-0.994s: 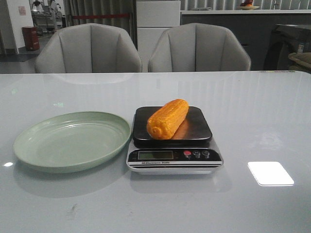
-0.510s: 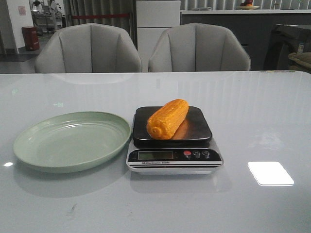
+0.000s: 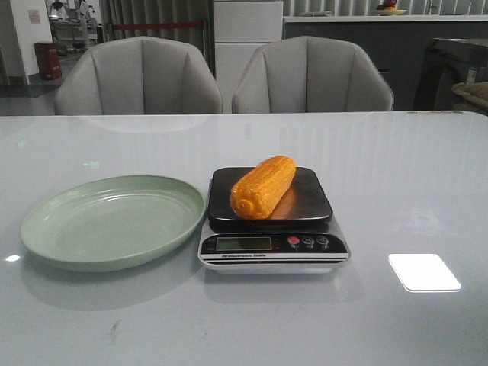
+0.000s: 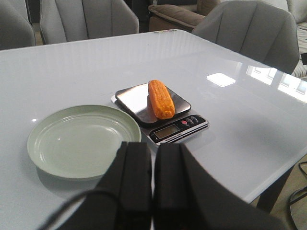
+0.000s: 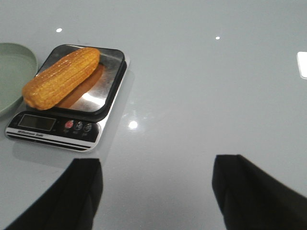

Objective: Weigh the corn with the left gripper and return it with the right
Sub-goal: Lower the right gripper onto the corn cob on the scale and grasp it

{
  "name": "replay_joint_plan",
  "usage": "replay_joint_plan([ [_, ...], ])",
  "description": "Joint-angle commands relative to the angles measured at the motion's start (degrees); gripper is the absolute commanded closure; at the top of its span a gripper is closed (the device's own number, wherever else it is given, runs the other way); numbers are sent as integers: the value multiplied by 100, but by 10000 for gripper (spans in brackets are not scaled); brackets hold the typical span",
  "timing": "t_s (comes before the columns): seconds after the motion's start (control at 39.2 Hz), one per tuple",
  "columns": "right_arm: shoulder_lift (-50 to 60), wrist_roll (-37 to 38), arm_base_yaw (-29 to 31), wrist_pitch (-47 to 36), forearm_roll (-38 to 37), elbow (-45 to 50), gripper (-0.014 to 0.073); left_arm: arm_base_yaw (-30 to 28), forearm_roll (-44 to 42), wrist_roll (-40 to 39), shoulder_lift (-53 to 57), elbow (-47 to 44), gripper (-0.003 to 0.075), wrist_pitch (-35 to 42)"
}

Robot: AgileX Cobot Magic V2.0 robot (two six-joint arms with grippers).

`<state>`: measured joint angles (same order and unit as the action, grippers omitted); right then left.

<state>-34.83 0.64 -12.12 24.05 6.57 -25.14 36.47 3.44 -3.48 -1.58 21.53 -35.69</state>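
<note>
The orange-yellow corn (image 3: 264, 186) lies on the dark platform of the kitchen scale (image 3: 273, 244), angled front-left to back-right. It also shows as the corn (image 4: 160, 98) in the left wrist view and the corn (image 5: 61, 77) in the right wrist view. An empty green plate (image 3: 46, 229) sits to the left of the scale. My left gripper (image 4: 153, 151) is shut with nothing in it, well back from the plate (image 4: 48, 165). My right gripper (image 5: 158, 165) is open and empty, above bare table to the right of the scale (image 5: 91, 138). Neither gripper shows in the front view.
Two grey chairs (image 3: 140, 76) stand behind the table's far edge. A bright rectangular reflection (image 3: 424, 271) lies on the glossy tabletop to the right of the scale. The table's front edge and a leg (image 4: 271, 201) show in the left wrist view.
</note>
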Motion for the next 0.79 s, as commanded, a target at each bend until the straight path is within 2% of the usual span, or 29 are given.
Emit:
replay_joint_plan([
  [0.0,-378,-20,-273,-368,205,-434,11,-3,17,-35,-70,142,606,420],
  [0.25,-1546,-20,-1067,-368,919,-1211,11,-3,17,-35,-70,142,606,420],
  [0.41,-2461,-20,-1285,-322,1353,-1774,11,-3,17,-35,-70,142,606,420],
  [0.76,-4704,661,-1463,929,1438,-3852,11,-3,17,-35,-70,142,606,420],
])
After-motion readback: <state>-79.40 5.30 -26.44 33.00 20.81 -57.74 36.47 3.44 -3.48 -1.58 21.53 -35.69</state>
